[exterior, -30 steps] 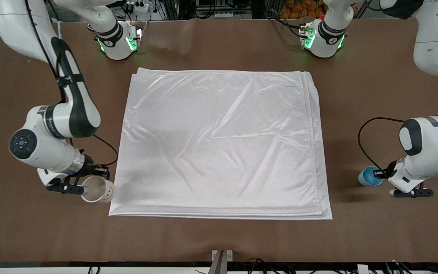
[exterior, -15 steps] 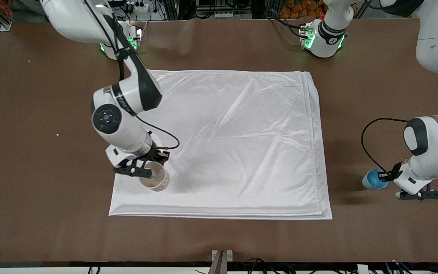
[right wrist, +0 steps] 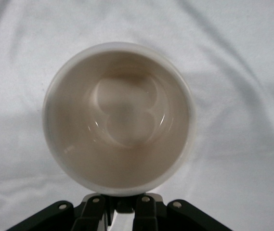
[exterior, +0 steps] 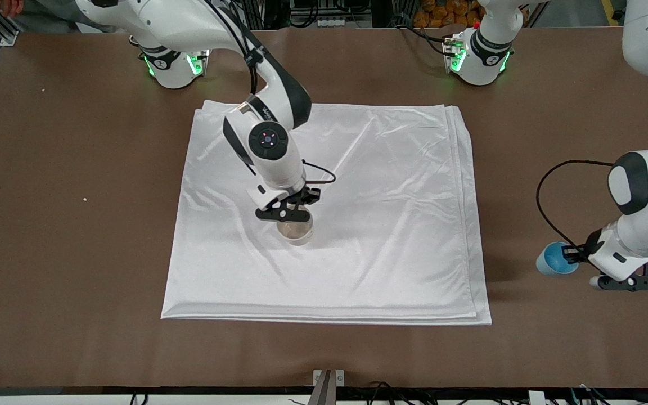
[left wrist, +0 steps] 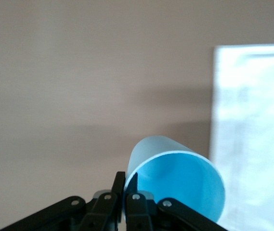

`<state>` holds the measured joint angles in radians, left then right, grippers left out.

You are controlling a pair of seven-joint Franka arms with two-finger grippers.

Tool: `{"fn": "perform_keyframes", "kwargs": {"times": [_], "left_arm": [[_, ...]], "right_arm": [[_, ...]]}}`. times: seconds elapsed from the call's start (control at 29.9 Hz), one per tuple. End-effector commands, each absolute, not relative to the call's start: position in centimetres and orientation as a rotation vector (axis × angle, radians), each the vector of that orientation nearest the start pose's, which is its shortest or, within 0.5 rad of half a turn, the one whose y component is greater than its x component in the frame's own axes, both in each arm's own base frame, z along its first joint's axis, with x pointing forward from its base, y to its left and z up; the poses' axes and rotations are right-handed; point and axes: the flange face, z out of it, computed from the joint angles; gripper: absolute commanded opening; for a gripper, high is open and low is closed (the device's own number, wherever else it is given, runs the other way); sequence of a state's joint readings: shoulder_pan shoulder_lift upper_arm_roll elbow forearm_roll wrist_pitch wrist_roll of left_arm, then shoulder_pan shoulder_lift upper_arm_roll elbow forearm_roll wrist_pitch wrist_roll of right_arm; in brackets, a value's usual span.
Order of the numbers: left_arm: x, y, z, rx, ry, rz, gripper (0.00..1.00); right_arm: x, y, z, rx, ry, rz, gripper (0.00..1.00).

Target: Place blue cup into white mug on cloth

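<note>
The white mug (exterior: 297, 230) is upright at the middle of the white cloth (exterior: 391, 169), cream inside. My right gripper (exterior: 288, 216) is shut on its rim; I cannot tell whether the mug touches the cloth. In the right wrist view the mug (right wrist: 120, 115) fills the frame above my right gripper (right wrist: 123, 208), with the cloth (right wrist: 242, 48) all around. The blue cup (exterior: 554, 260) is tilted over the bare table at the left arm's end. My left gripper (exterior: 571, 254) is shut on its rim. In the left wrist view my left gripper (left wrist: 125, 186) pinches the cup (left wrist: 180, 185) wall.
The brown table (exterior: 65, 225) surrounds the cloth. The cloth's edge (left wrist: 252, 120) shows in the left wrist view past the cup. Both arm bases (exterior: 476, 56) stand along the edge of the table farthest from the camera.
My right gripper has carried the mug from beside the cloth's edge at the right arm's end to over the cloth's middle. My left gripper and the blue cup shifted only slightly.
</note>
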<state>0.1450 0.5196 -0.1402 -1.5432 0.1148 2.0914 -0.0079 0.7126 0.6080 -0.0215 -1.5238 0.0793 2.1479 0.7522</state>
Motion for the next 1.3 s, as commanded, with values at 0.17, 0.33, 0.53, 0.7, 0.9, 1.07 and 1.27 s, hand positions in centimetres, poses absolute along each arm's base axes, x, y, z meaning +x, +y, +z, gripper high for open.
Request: {"fn": "perform_keyframes", "kwargs": {"times": [0.17, 0.33, 0.53, 0.7, 0.9, 1.07, 1.27], "left_arm": [[68.2, -6.8, 40.0, -3.139, -0.074, 0.060, 0.00], [67.7, -9.1, 39.9, -3.134, -0.125, 0.077, 0.00], [66.8, -13.4, 39.4, -3.125, -0.164, 0.112, 0.00], [65.9, -17.7, 38.7, -3.118, -0.169, 0.127, 0.00], [64.9, -21.1, 38.7, -3.117, -0.211, 0.130, 0.00], [63.8, -24.2, 38.1, -3.110, -0.236, 0.145, 0.00], [62.7, -27.2, 37.6, -3.102, -0.273, 0.156, 0.00]], "right_arm": [[51.2, 51.5, 28.2, -3.061, 0.068, -0.005, 0.00], [50.1, 53.2, 26.5, -3.044, 0.027, -0.036, 0.00], [49.6, 54.0, 24.9, -3.031, 0.007, -0.060, 0.00], [50.2, 53.5, 24.8, -3.030, 0.026, -0.059, 0.33], [50.0, 53.7, 25.9, -3.032, -0.002, -0.076, 1.00], [50.2, 53.1, 28.9, -3.040, 0.010, -0.059, 1.00], [49.8, 52.0, 36.4, -3.057, 0.005, -0.018, 1.00]]}}
